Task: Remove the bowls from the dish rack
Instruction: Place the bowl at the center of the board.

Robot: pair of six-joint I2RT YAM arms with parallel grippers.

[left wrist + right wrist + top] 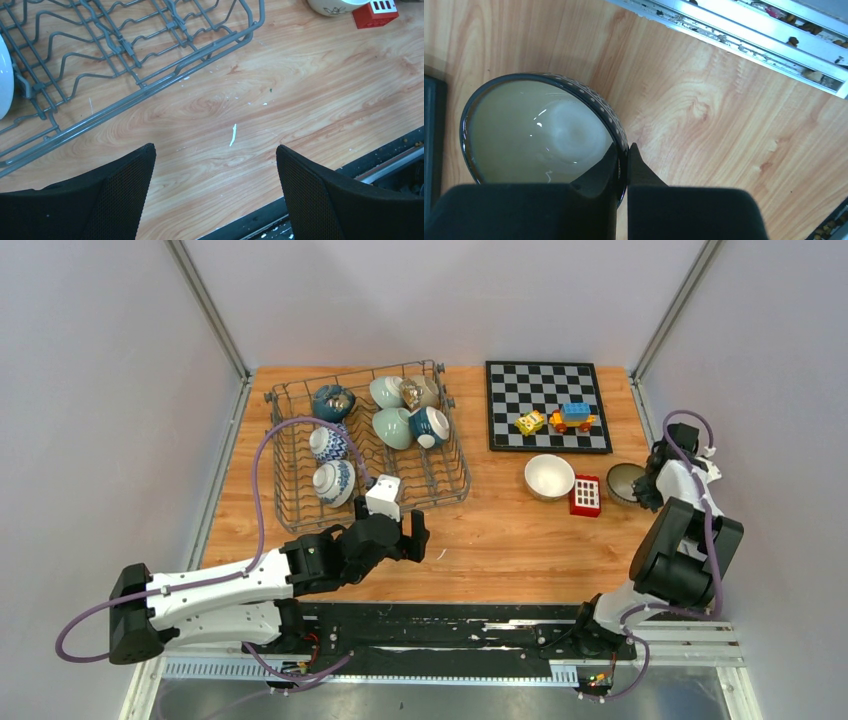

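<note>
Right gripper (626, 150) pinches the rim of the dark bowl (539, 135), far right on the table (480, 540). Left gripper (215, 152), jaws spread and empty, hovers just near of the rack (150, 85); its bowls (333, 482) lie far-left of those jaws, making this the nearer arm

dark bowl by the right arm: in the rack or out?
Out. The dark bowl is near the table edge, far from the dish rack, rim pinched by the right fingers.
</note>
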